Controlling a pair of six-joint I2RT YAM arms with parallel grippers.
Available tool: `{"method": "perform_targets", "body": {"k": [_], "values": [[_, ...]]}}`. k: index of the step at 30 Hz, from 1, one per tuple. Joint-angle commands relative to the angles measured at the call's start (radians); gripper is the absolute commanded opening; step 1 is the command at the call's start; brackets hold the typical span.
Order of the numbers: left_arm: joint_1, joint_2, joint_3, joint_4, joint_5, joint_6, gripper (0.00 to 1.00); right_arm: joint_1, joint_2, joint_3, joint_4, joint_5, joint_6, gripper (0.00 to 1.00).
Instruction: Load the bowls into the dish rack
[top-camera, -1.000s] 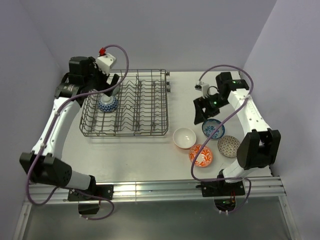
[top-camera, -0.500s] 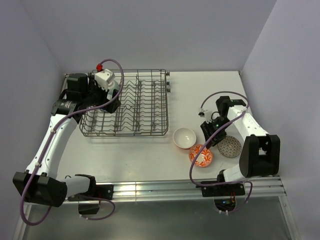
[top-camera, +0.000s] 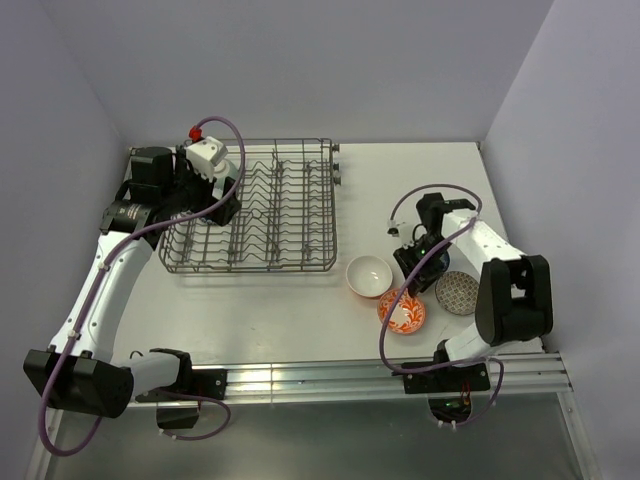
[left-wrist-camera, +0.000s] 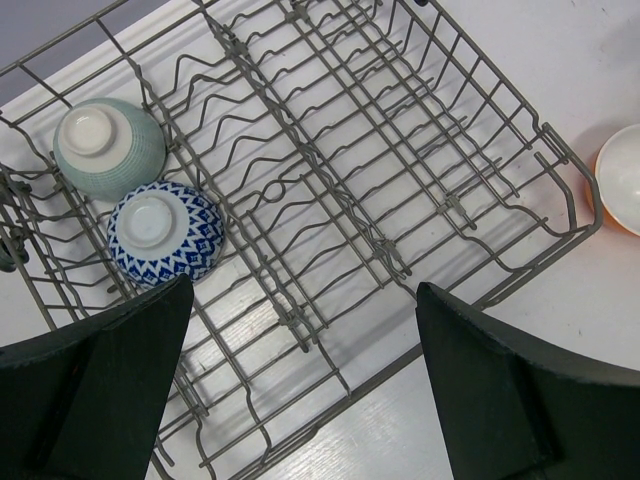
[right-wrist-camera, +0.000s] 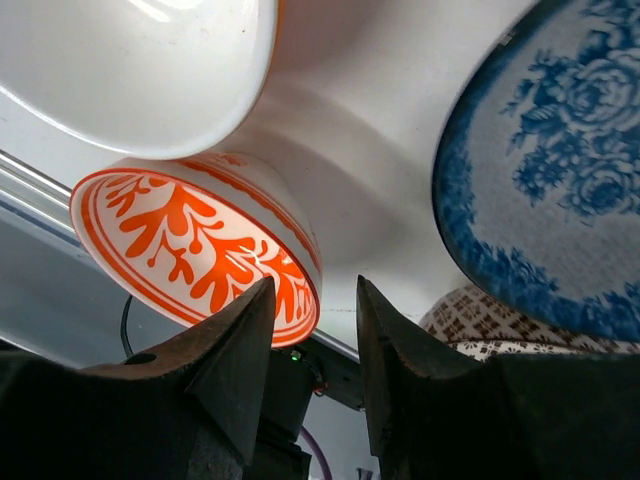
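**Top view:** The dish rack (top-camera: 260, 267) is seen on the left far part of the table (top-camera: 300, 320). The left gripper (top-camera: 222, 195) is held over the rack's left end, and whatever sits in that end is hidden by the arm.

Three bowls are seen upright on the table, right of the rack, in a tight cluster:
- the white bowl with orange outside (top-camera: 369, 276), nearest the rack
- the red-orange patterned bowl (top-camera: 401, 311), on the near side
- the grey-brown speckled bowl (top-camera: 458, 292), furthest right

The right gripper (top-camera: 424, 262) is lowered among them, between the white and speckled bowls.

**Left wrist view:** Two bowls are held in the rack (left-wrist-camera: 545, 130). The pale green bowl (left-wrist-camera: 108, 148) and the blue-white patterned bowl (left-wrist-camera: 165, 235) are both set upside down, feet up, just beside each other in the same end section. The other rows of tines are unfilled. The white bowl (left-wrist-camera: 620, 180) is seen outside the rack, on the table. The left gripper (left-wrist-camera: 300, 300) is spread wide, with nothing between its fingers (left-wrist-camera: 95, 390).

**Right wrist view:** The right gripper (right-wrist-camera: 315, 300) is seen low at the table, with its jaws drawn near each other and a narrow gap left between. Whether anything is clamped cannot be told. The red-orange bowl (right-wrist-camera: 190, 250) lies just behind the fingers (right-wrist-camera: 220, 370), and the white bowl (right-wrist-camera: 140, 70) lies beyond it. A blue floral bowl (right-wrist-camera: 550, 180) fills the right side, with the speckled bowl (right-wrist-camera: 480, 325) below it.
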Motion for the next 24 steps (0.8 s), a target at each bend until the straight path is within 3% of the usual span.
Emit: {"method": "perform_targets", "body": {"k": [1,14,20,24], "values": [[-0.002,-0.014,0.004,0.04,0.0,-0.015,0.99,0.039,0.032,-0.014,0.019,0.041,0.014,0.45],[-0.002,-0.006,-0.002,0.046,-0.014,-0.004,0.99,0.152,0.11,-0.02,0.074,0.079,0.013,0.45],[-0.002,-0.005,-0.006,0.038,-0.014,-0.012,0.99,0.169,0.129,-0.011,0.064,0.076,0.002,0.31],[0.0,-0.016,-0.014,0.035,0.0,-0.012,0.99,0.169,0.08,-0.015,0.035,0.078,-0.029,0.14]]}}
